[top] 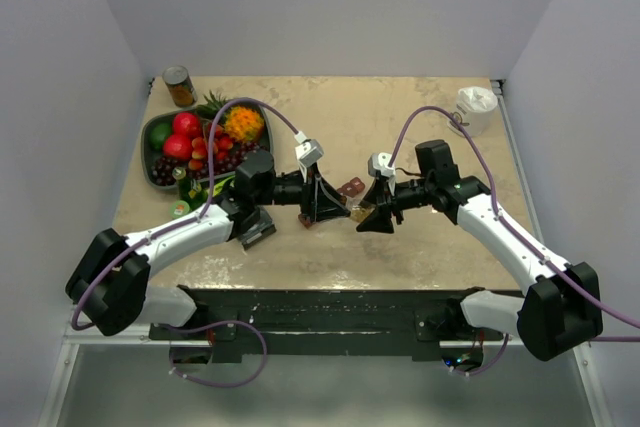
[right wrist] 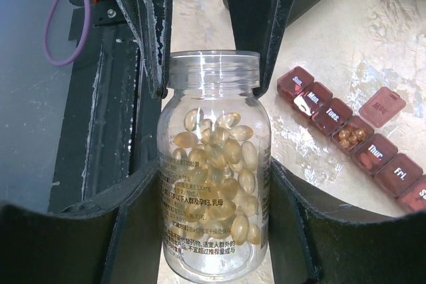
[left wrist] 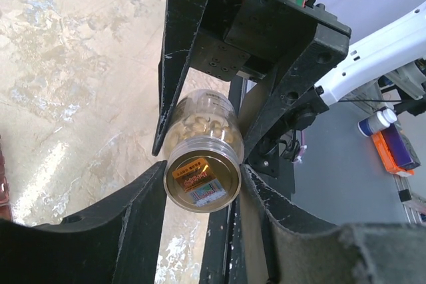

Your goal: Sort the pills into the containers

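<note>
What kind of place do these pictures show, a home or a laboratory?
Most likely a robot test booth in a laboratory: plain white walls enclose the table, the left arm and right arm are bolted at its near edge, and a fruit bowl and pill organiser look staged.

robot lab cell: plain white walls (top: 330, 7) around a beige table (top: 400, 127), cabled left arm (top: 180, 237) and right arm (top: 500, 227)
</note>
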Motion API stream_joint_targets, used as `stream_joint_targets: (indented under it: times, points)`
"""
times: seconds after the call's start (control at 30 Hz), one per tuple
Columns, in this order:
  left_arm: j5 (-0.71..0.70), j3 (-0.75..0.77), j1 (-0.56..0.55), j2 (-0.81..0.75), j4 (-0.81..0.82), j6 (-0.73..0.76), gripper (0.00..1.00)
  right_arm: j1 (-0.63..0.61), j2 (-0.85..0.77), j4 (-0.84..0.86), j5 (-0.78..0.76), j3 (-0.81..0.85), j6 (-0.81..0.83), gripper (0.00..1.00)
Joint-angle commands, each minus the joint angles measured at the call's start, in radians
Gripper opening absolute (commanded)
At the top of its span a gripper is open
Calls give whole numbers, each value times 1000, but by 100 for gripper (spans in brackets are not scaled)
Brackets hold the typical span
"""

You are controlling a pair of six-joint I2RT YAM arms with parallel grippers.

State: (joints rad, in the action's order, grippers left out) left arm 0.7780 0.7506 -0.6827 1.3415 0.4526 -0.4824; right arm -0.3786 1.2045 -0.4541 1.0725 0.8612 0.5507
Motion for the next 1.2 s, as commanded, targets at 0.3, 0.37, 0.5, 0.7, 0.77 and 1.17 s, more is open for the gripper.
stream_joint_targets:
  times: [0.3,0.37,0.5,0.7,0.77,1.17]
  points:
    - [-54,24,67,-80,-189,80,0,6,-26,75,-89,-5,-46,99]
    - [-81,23,97,-103,-258,105,0,15,-28,75,-120,-5,-40,99]
    - [-288,76,161,-139,-451,208,0,43,-45,72,-166,-5,-28,99]
    - [-636,220,170,-67,-698,338,0,70,-42,77,-187,-10,-31,99]
    - [-689,249,170,-42,-729,364,0,75,-42,78,-187,-13,-31,99]
    - [-876,408,170,192,-874,475,0,87,-39,84,-192,-17,-37,99]
